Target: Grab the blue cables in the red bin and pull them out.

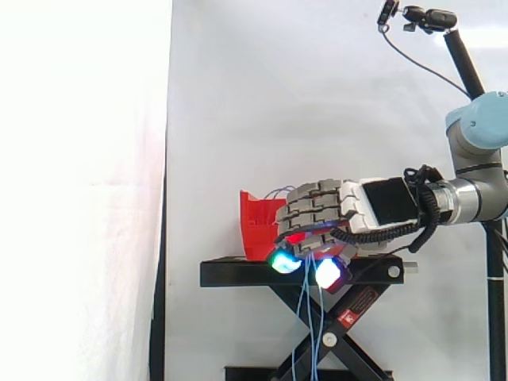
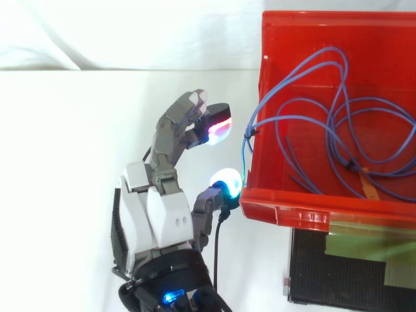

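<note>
Side view, setting: a smooth white curtain (image 1: 278, 95) hangs behind a black metal scissor stand (image 1: 238, 272) with a flat top plate and crossed legs.

Side view, bin: a red plastic bin (image 1: 258, 226), open-topped with slanted walls, sits on the stand's top plate toward its left end.

Side view, hand: a grey and white robot hand (image 1: 373, 202), built of blocky ribbed segments, extends level from the right. It covers the bin's right part, just above the top plate.

Side view, cables: thin blue cables (image 1: 305, 309), smooth and round like cord, drop from under the hand. They pass the top plate's front edge and hang slack before the crossed legs, down to the lower edge of the view. A small loop peeks above the bin's rim.

Top view, bin: rectangular, with glossy walls and a thick rolled rim (image 2: 286, 211). The stand's matte black top (image 2: 325, 279) shows below the bin's near wall and carries a strip of pale translucent tape (image 2: 370, 244).

Top view, cables: the blue cables (image 2: 249, 132) lie in several long loose loops on the bin floor. They gather into a bundle on the left wall's top edge and spill over it to the outside.

Top view, hand: the robot hand (image 2: 159, 214) is outside the bin, just beside its left wall and near left corner, close to the bundle.

Grip: the hand does not have hold of any cable, as the fingers are spread apart.
</note>
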Tool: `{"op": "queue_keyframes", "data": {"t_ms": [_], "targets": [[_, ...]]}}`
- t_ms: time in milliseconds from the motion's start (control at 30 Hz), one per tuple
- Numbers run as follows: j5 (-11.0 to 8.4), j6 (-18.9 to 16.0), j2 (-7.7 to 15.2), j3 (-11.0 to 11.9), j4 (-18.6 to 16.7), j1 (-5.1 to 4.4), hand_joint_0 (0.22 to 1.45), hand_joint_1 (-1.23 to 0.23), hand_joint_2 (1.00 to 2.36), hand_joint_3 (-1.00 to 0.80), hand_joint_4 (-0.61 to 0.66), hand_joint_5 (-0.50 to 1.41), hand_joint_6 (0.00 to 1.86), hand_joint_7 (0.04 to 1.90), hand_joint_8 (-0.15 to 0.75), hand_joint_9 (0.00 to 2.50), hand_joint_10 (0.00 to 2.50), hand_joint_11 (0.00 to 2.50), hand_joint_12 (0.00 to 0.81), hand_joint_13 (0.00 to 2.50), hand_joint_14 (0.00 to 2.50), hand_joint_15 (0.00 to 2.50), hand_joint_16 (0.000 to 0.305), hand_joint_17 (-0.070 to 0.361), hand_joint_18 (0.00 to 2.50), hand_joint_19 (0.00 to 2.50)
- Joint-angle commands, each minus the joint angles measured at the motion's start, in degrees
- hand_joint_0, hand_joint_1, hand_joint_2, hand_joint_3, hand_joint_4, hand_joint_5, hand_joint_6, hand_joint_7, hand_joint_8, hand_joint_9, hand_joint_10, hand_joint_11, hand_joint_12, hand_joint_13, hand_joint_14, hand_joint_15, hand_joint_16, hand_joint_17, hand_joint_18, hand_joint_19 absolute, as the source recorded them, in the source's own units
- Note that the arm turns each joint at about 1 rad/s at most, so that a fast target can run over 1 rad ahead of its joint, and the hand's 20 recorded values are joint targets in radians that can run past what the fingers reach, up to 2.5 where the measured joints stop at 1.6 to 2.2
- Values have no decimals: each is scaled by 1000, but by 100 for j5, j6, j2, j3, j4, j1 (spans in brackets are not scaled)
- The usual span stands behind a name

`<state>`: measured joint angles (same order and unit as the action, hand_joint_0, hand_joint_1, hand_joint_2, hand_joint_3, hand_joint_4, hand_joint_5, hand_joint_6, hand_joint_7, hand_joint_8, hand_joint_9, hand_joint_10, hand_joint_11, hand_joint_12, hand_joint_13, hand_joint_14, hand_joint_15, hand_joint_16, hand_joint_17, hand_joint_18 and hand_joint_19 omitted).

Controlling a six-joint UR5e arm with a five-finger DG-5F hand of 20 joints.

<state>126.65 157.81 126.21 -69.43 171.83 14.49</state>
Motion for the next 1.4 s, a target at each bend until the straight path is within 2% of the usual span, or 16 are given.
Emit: {"op": "queue_keyframes", "data": {"t_ms": [0,633,733,1367], "targets": [[0,0,0,0,-18,1,830,-892,1000,-1000,251,699,12,508,280,632,16,481,353,607,18,449,46,104,459,587],[132,53,0,-35,-26,45,831,-890,1000,-1000,243,686,11,473,279,633,18,475,354,610,17,443,46,104,461,587],[132,62,0,-97,-123,54,831,-891,1000,-1000,241,685,11,471,279,632,18,483,355,610,18,453,46,104,462,594],[97,-26,0,-88,-97,80,835,-896,1000,-1000,243,694,11,468,282,650,16,480,351,640,18,465,46,104,475,593]]}}
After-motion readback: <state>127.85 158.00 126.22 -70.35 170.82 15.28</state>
